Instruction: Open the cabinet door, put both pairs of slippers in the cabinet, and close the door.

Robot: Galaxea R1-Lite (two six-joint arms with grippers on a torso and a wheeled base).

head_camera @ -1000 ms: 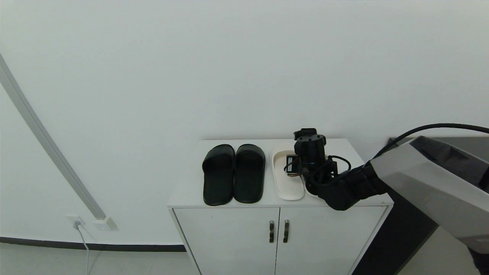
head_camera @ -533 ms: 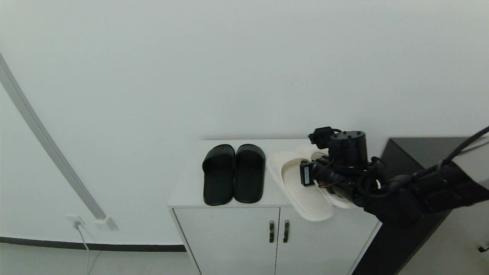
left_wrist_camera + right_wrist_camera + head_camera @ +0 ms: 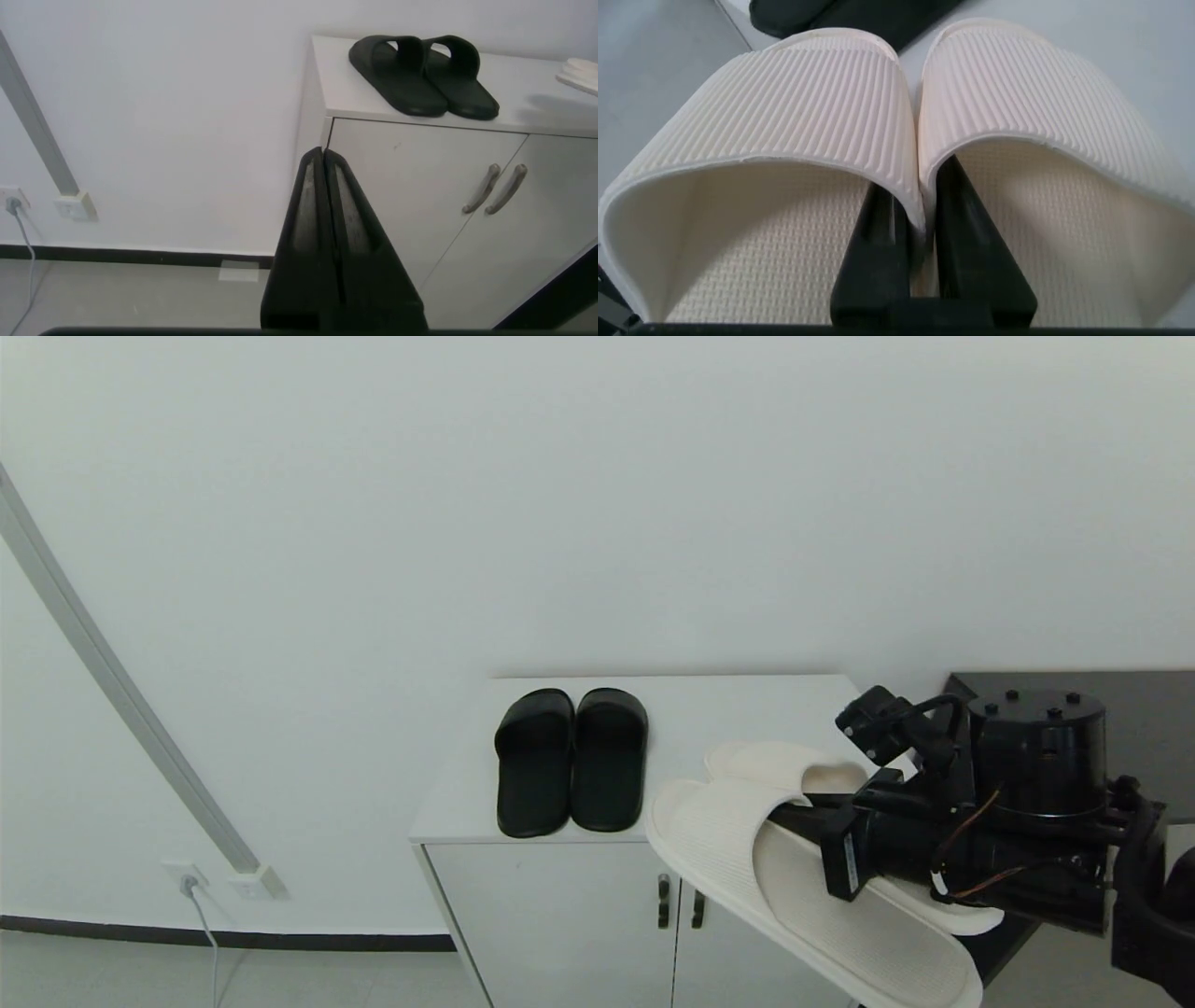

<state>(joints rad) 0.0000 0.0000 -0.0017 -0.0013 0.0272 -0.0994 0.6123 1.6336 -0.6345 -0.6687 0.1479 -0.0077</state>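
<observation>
Slippers of the white pair (image 3: 747,821) have left the cabinet top (image 3: 728,705) and hang clear of it, inner straps pinched in the clamped right hand (image 3: 920,219), yet the door (image 3: 560,915) remains shut, so the closed, empty left hand (image 3: 324,187) must open it.

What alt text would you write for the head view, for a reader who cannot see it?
The right gripper holds the white slippers side by side in the air, in front of the cabinet. The black slippers lie on its top, and both doors are shut.
</observation>
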